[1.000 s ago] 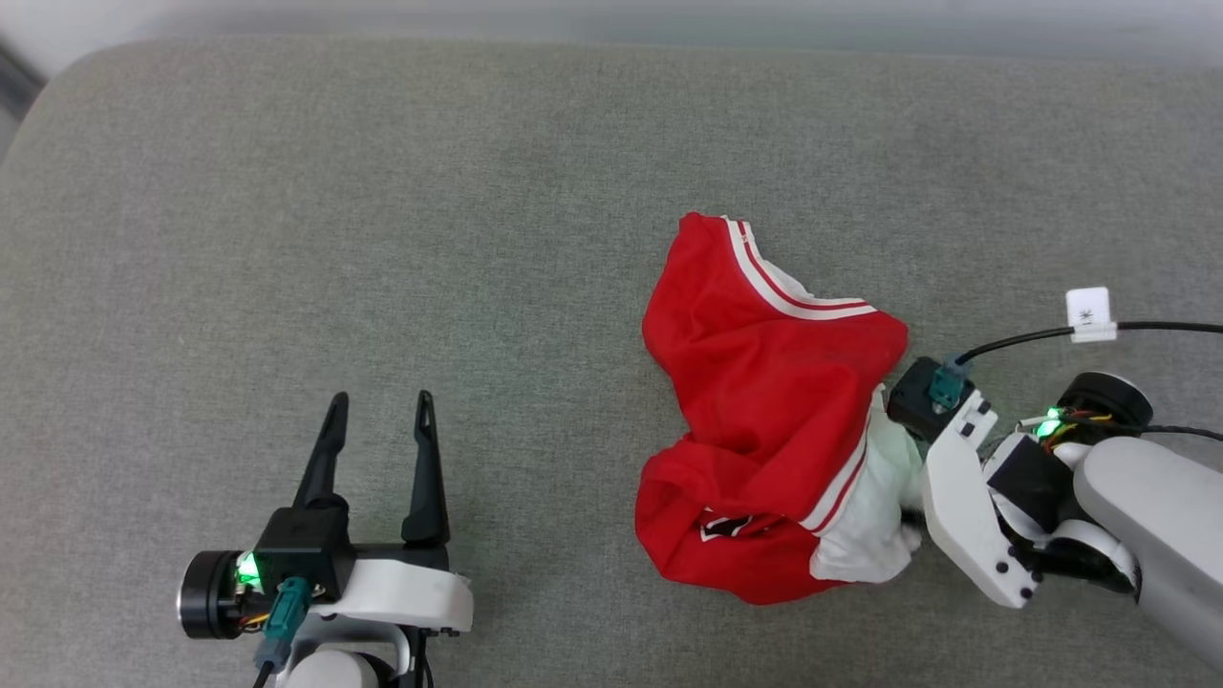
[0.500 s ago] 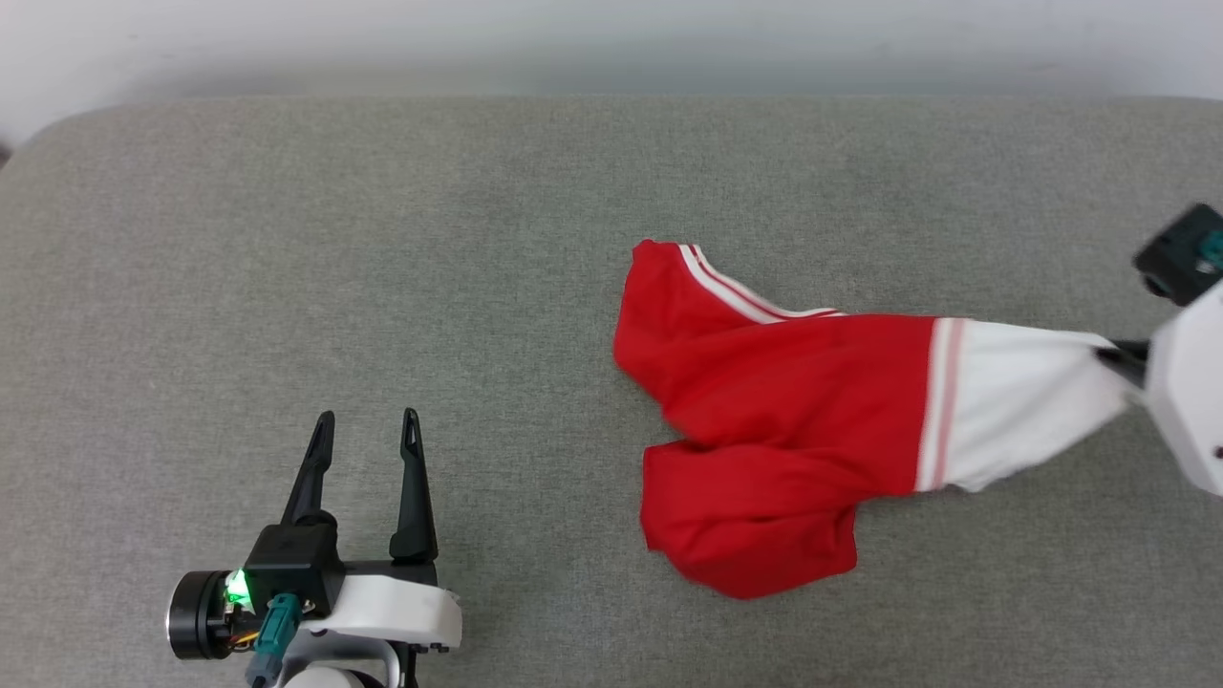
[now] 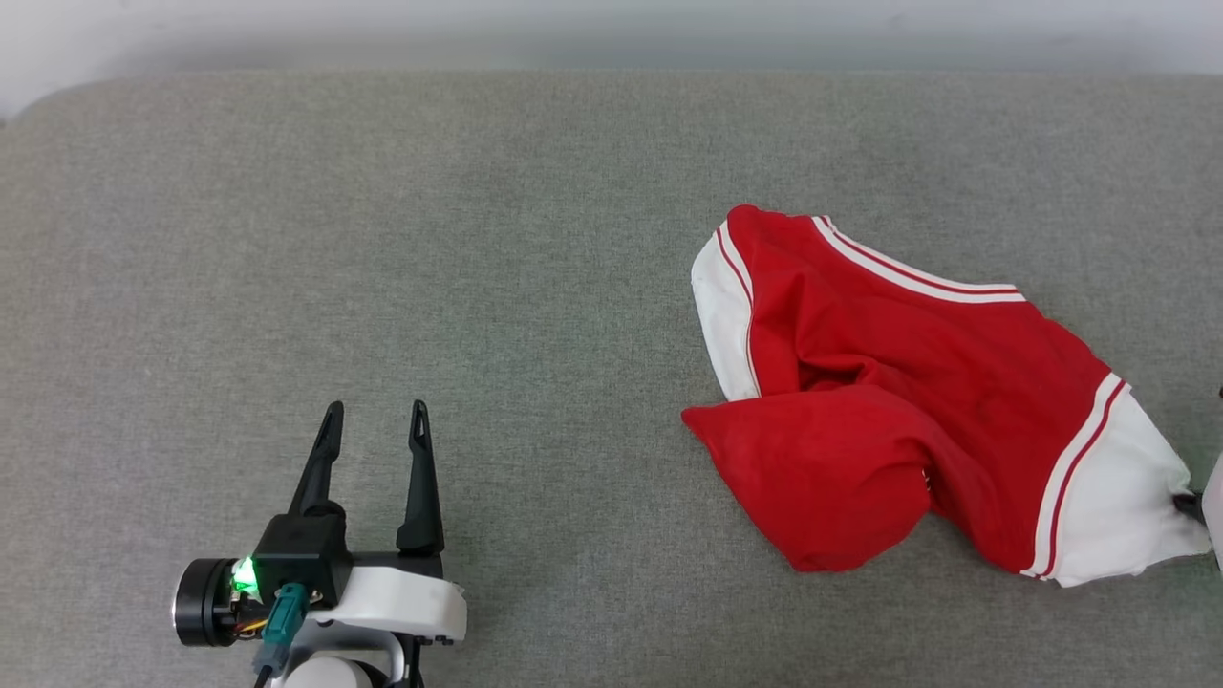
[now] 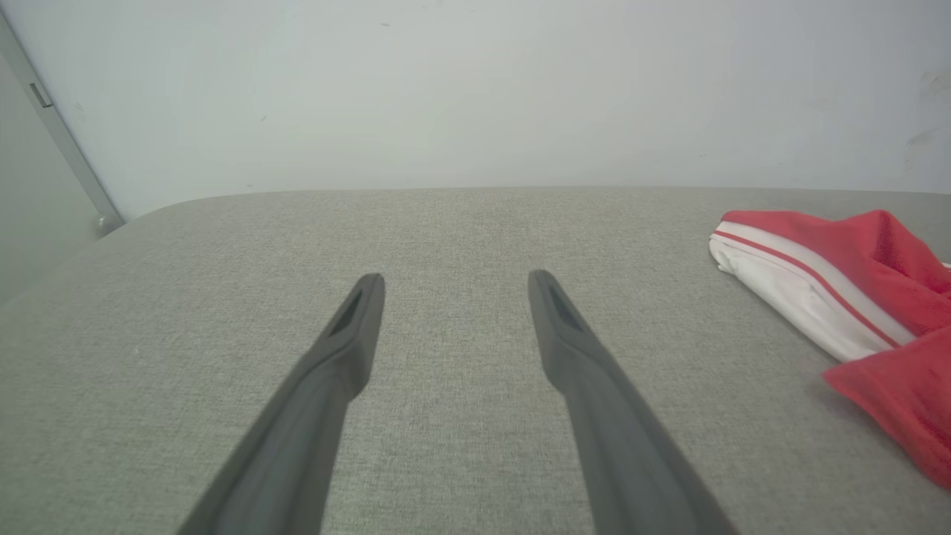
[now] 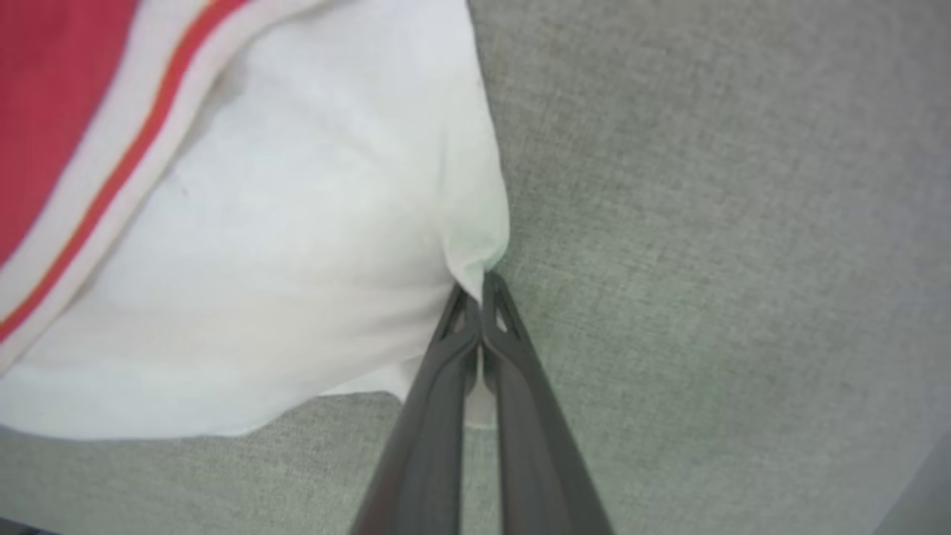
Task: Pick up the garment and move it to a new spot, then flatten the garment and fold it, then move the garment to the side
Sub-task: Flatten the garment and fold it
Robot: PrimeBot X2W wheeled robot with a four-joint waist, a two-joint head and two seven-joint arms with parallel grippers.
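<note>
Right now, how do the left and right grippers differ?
The left gripper is open and holds nothing; the right gripper is shut on the garment at its white sleeve. The left gripper is apart from the garment; the right gripper touches it. Both have long dark fingers.

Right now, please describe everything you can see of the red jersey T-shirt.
The red jersey T-shirt lies crumpled on the grey fabric surface, on the robot's right side. It looks like soft knit cloth: red body, white sleeves, red-white striped trim. It is folded over itself, not flat. The right gripper is shut on the edge of one white sleeve.
</note>
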